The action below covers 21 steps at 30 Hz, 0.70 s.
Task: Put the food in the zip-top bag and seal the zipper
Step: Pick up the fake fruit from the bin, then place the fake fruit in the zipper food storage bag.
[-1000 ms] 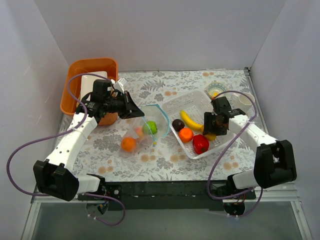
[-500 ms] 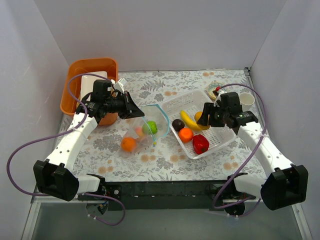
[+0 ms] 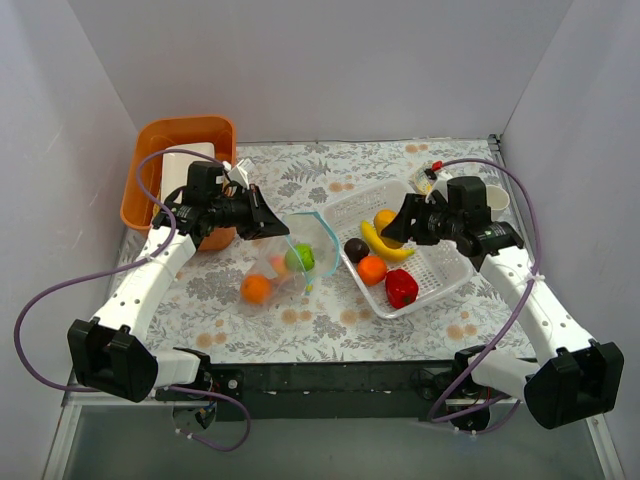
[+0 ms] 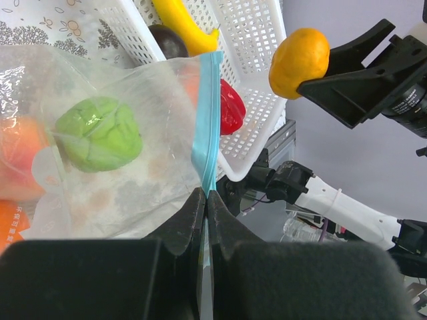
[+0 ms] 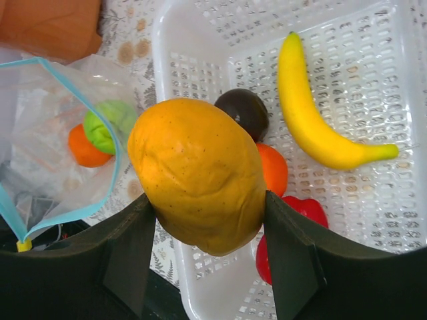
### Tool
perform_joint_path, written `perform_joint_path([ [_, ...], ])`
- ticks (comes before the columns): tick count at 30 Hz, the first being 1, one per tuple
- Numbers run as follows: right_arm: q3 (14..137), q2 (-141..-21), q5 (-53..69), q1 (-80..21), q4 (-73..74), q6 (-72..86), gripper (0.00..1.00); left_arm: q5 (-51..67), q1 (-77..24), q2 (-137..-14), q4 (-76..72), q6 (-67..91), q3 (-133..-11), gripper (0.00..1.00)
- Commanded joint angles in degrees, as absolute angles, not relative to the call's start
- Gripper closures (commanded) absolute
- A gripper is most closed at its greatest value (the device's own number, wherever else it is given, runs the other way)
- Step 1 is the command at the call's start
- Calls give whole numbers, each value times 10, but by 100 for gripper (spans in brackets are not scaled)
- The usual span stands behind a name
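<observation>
The clear zip-top bag [image 3: 285,262] lies left of centre, mouth open to the right. My left gripper [image 3: 272,222] is shut on its light blue zipper [image 4: 207,113] and holds the mouth edge up. A green ball [image 3: 300,257] and an orange [image 3: 257,289] are inside. My right gripper [image 3: 393,228] is shut on the yellow lemon-like piece [image 5: 200,173], above the white basket [image 3: 440,275], right of the bag mouth. A banana [image 3: 380,243], a dark purple ball [image 3: 356,249], an orange [image 3: 372,269] and a red pepper piece [image 3: 402,288] lie in the basket.
An orange bin [image 3: 180,135] stands at the back left behind my left arm. A white cup [image 3: 493,201] and a small dish [image 3: 428,178] stand at the back right. Grey walls close in three sides.
My right gripper has lifted the yellow lemon-like piece out of the basket and carried it up and left towards the bag. The left arm and the bag have not moved.
</observation>
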<state>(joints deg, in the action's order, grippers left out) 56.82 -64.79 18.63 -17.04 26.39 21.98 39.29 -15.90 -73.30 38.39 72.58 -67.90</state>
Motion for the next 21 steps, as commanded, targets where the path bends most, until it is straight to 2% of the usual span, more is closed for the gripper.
perform_joint_path([
  [1, 598, -638, 228, -197, 215, 249, 72, 407, -160, -722, 374, 728, -677, 100],
  [21, 686, -758, 185, -400, 159, 283, 72, 409, -160, -722, 386, 723, -687, 100],
])
